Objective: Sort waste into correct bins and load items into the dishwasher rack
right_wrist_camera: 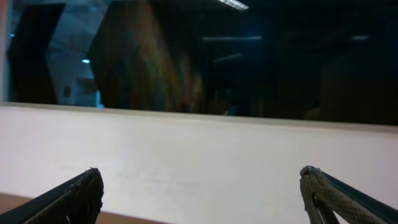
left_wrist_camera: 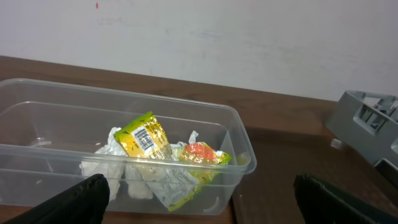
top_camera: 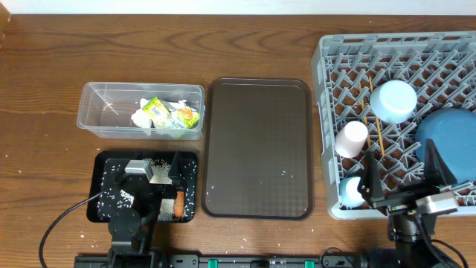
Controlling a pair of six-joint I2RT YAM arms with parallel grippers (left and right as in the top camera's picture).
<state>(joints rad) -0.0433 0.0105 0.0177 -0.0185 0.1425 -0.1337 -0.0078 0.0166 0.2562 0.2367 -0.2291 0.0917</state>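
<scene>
In clear tub (top_camera: 104, 112): wrapper (top_camera: 158, 110), paper (top_camera: 143, 117) | in black tray (top_camera: 190, 186): carrot (top_camera: 179, 205), rice (top_camera: 123, 195)

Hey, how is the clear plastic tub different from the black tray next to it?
The clear tub has tall see-through walls; the black tray is shallow and opaque. The clear tub holds a yellow-green wrapper and crumpled white paper; the black tray holds rice grains and a carrot. Both are rectangular, similar in footprint, beside the brown serving tray.

My left arm (top_camera: 131, 216) hid part of the black tray (top_camera: 103, 177). The rack (top_camera: 325, 89) ran past the overhead's right edge. My right arm (top_camera: 416, 202) covered part of the plate (top_camera: 450, 130).
</scene>
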